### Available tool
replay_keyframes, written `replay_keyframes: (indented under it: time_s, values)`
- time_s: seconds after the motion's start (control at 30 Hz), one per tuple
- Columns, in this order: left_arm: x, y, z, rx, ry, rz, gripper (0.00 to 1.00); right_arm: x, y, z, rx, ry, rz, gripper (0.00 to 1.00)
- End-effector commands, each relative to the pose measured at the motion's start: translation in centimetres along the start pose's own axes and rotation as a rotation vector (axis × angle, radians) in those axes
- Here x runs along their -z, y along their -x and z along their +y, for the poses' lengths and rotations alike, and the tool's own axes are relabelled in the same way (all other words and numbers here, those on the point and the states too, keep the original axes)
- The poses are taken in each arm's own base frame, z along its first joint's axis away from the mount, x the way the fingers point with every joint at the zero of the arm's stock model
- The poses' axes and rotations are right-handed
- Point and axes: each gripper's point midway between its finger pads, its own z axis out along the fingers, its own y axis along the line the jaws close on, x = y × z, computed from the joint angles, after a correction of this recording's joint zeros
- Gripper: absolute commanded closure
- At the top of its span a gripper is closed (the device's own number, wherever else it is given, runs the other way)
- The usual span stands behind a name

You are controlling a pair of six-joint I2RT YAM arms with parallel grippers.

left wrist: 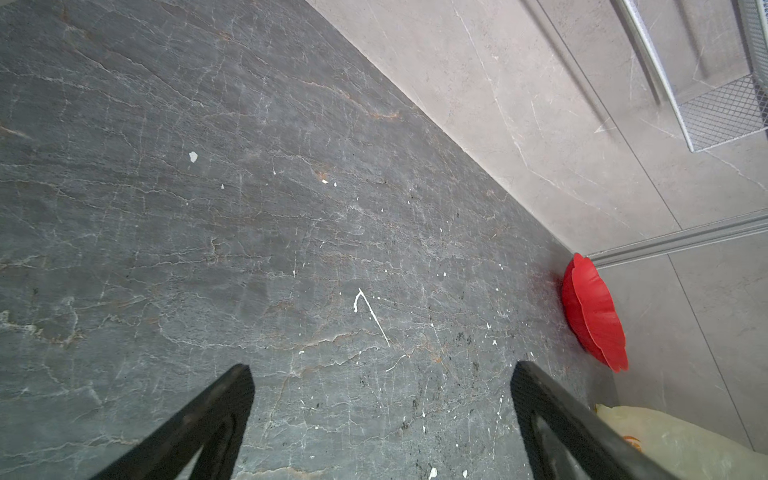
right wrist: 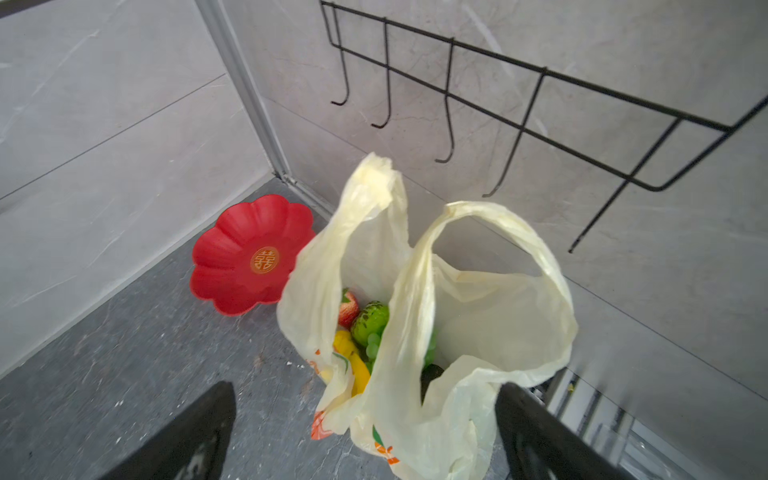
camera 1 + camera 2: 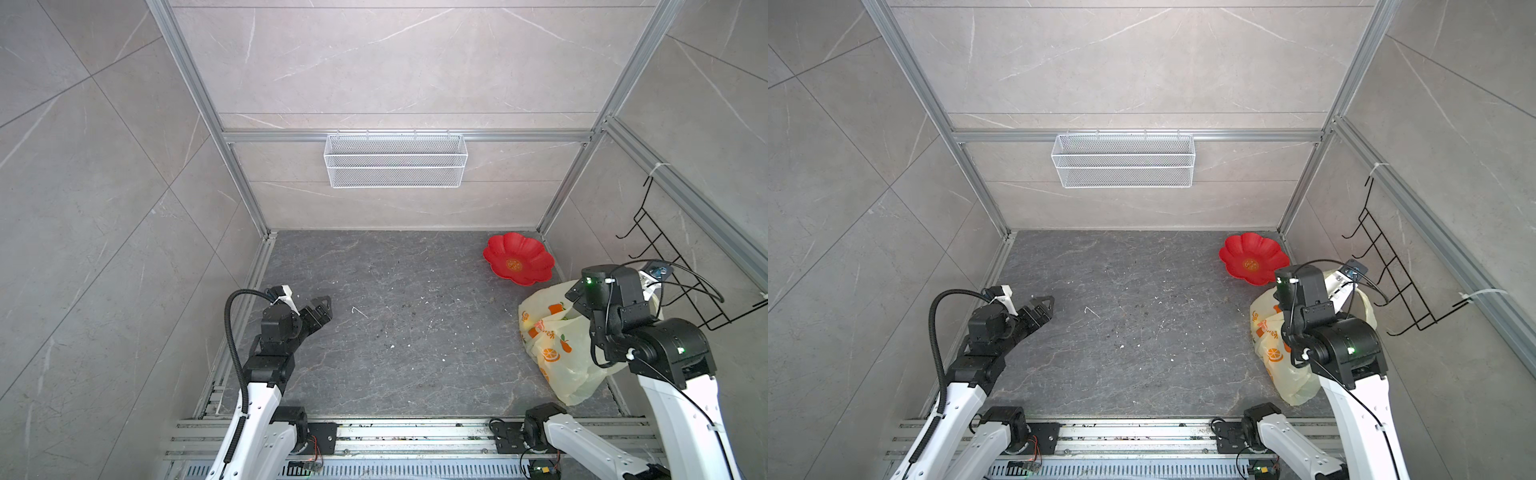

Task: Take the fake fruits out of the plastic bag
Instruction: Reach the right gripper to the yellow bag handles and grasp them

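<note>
Bag (image 3: pixel 557 365): near right on the counter (image 3: pixel 395 332), mouth open, handles up, fruits (image 2: pixel 370 322) inside; red plate (image 3: pixel 519 257) just beyond it in the far right corner. Right hand (image 2: pixel 365 388): spread wide, empty, over the bag. Left hand (image 3: pixel 326 307): spread wide, empty, near left.

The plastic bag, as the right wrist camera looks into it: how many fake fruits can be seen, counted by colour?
Red: 1, the strawberry
Green: 2, the knobbly ball and the grape bunch
Yellow: 1, the banana
Dark: 1, the dark piece, half hidden by the plastic bag
Total: 5 in sight; the bag may hide more.
</note>
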Motion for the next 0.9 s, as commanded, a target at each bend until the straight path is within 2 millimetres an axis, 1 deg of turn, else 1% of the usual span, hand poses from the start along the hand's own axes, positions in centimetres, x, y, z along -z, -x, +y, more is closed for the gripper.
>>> replay_keyframes:
  time_s: [0.0,0.1,0.2,0.33,0.47,0.57,0.73,0.8,0.87]
  values:
    - [0.3,0.7,-1.2,0.000,-0.056,-0.025,0.00,-1.7,-0.4,0.1,-0.022,-0.030,0.033,0.00]
    - [0.2,0.5,-1.2,0.002,-0.060,-0.019,0.00,-3.2,-0.6,0.6,-0.035,-0.019,0.049,0.00]
    - [0.1,0.4,-1.2,0.003,-0.065,-0.015,0.00,-4.3,-0.2,1.7,-0.047,0.026,0.047,0.00]
    - [-0.1,0.3,-1.2,0.006,-0.066,-0.009,0.00,-6.0,0.8,2.6,-0.066,0.048,0.036,0.00]
    - [-0.2,0.1,-1.0,0.007,-0.062,-0.003,0.00,-8.2,1.0,2.9,-0.081,0.032,0.065,0.00]
    - [-0.2,0.2,-1.2,0.006,-0.065,-0.002,0.00,-9.2,1.2,3.5,-0.086,0.035,0.070,0.02]
    - [-0.4,0.3,-1.4,0.006,-0.071,0.004,0.00,-10.0,1.5,4.6,-0.080,0.054,0.090,0.15]
    - [-0.5,0.3,-1.5,0.008,-0.073,0.010,0.00,-10.3,1.4,5.2,-0.076,0.073,0.097,0.23]
    - [-0.5,0.2,-1.4,0.010,-0.072,0.014,0.00,-10.5,1.3,5.6,-0.066,0.092,0.106,0.36]
